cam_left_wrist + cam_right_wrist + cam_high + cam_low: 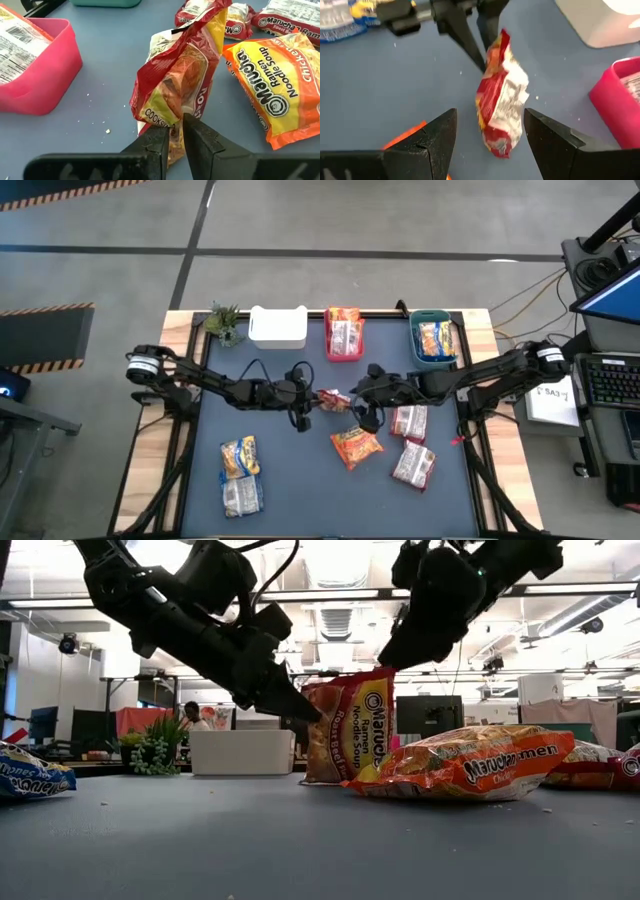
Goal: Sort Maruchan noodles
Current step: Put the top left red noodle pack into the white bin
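At the middle of the blue table, the left gripper pinches one edge of a red-and-yellow noodle packet, its two fingers pressed close on the crinkled plastic so the packet stands on edge just ahead of the jaws. The right gripper hovers over the same packet from the opposite side, its jaws spread wide with the packet lying between and just beyond the fingertips, not touching either finger. An orange chicken-flavor packet lies flat on the table just beside the held one, close under the right gripper. Two silvery-white and red packets and rest farther out on the right gripper's outer side. Well behind the left gripper, toward the near corner, lie a blue-yellow packet and a silvery one, touching each other. Beyond both sets of jaws, along the far edge, stand a small green plant, a white bin, a pink bin holding packets, and a teal bin with a blue-yellow packet inside.
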Motion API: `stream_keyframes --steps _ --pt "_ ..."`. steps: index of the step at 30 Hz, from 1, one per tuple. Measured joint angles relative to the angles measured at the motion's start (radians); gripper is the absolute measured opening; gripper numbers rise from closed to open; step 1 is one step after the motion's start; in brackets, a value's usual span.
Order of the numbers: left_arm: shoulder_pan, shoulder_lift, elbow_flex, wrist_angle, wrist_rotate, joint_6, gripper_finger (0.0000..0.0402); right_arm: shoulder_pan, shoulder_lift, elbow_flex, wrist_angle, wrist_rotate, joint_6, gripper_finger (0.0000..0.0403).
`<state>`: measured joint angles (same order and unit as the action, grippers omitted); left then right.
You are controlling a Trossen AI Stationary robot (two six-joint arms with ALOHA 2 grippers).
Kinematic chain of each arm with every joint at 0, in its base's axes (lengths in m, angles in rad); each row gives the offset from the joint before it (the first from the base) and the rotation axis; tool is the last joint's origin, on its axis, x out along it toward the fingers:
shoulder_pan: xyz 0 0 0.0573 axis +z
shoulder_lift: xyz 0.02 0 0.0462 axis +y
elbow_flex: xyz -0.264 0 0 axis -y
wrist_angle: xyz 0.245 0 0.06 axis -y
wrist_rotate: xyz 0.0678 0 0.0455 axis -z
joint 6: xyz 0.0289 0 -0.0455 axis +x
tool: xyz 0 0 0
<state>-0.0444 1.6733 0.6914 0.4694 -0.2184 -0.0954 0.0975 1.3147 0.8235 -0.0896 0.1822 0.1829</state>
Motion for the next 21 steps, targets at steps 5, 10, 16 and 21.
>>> stream_keyframes --steps 5,10,16,21 --pt "0.0 0.0 0.0 0.0 0.0 0.001 0.0037 -0.006 0.07 -0.022 0.024 0.02 -0.001 0.0219" --pt "0.0 0.0 0.0 0.001 -0.002 0.007 0.0038 -0.018 0.185 -0.032 0.212 0.028 -0.05 0.0219" --pt "0.001 0.0 0.0 -0.076 -0.003 0.074 0.0082 -0.031 0.271 -0.028 0.258 0.007 -0.07 0.0167" --pt "0.006 0.0 0.0 -0.029 -0.003 0.205 0.0147 -0.039 0.271 -0.028 0.254 -0.032 -0.068 0.0106"
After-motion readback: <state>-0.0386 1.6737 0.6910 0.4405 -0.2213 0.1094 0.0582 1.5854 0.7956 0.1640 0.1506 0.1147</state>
